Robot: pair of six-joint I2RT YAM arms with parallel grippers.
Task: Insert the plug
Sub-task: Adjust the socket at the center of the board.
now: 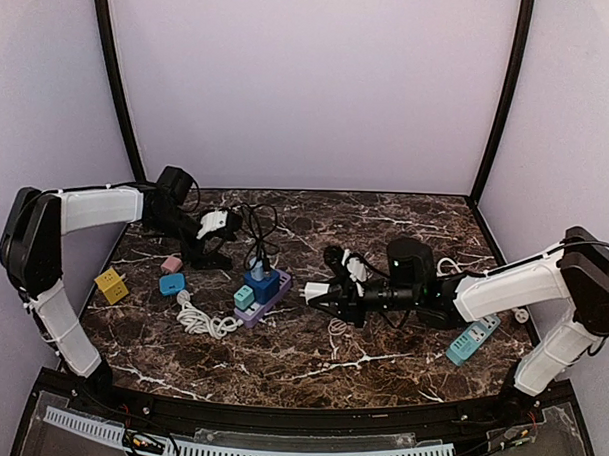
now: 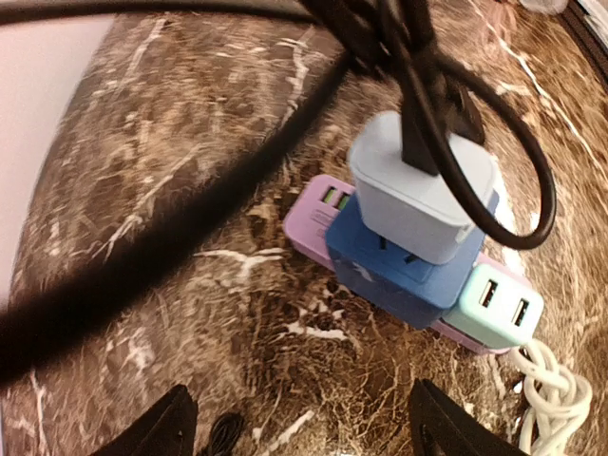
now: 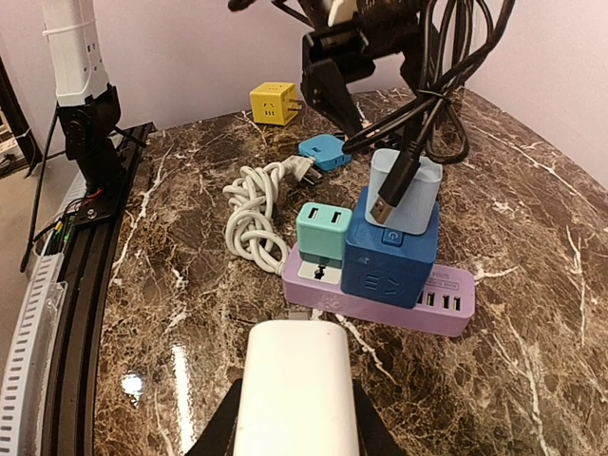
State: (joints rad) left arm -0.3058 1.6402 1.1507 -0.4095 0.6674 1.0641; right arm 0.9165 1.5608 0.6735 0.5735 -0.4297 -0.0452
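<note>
Only partly visible: white plug (image 3: 296,385)

No words or numbers legible. Blue cube adapter (image 3: 389,268) carries a power symbol near its top edge (faint embossed marks below, unreadable). Purple power strip (image 3: 439,306) has tiny print, too small to read.

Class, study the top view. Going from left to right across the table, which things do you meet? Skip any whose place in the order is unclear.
In order: yellow cube → white coiled cable → purple power strip → white plug → teal power strip.
</note>
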